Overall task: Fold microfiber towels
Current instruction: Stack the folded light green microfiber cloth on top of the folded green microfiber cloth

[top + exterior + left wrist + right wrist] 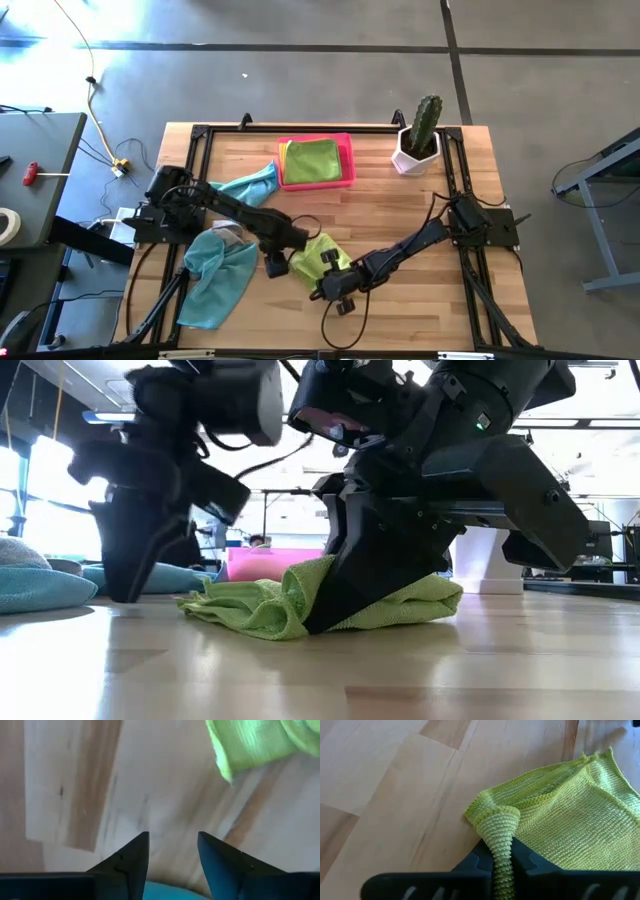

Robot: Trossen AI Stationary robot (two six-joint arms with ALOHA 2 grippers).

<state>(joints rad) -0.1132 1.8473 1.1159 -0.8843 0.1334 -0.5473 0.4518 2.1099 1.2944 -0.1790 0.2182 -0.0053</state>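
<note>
A lime green microfiber towel (320,252) lies rumpled on the wooden table, near its middle front. My right gripper (500,852) is shut on it, reaching in from the table's right. My left gripper (172,837) stands open just left of that towel, pointing straight down over bare wood with nothing between its fingers. A teal towel (215,278) lies spread at the front left. A second teal towel (250,185) lies farther back. Another green towel (313,160) lies in the pink tray (345,140). My right gripper pinches a bunched, hemmed edge of the lime towel (496,827) between its two fingers. The fingers slant down from the table's right and far side. The pinched fold stands slightly raised, and the rest of the towel (420,600) lies slack on the table.
A potted cactus (420,135) stands at the far right corner. A black frame (200,135) runs along the table's edges. Bare wood (400,195) shows between the tray and the right arm.
</note>
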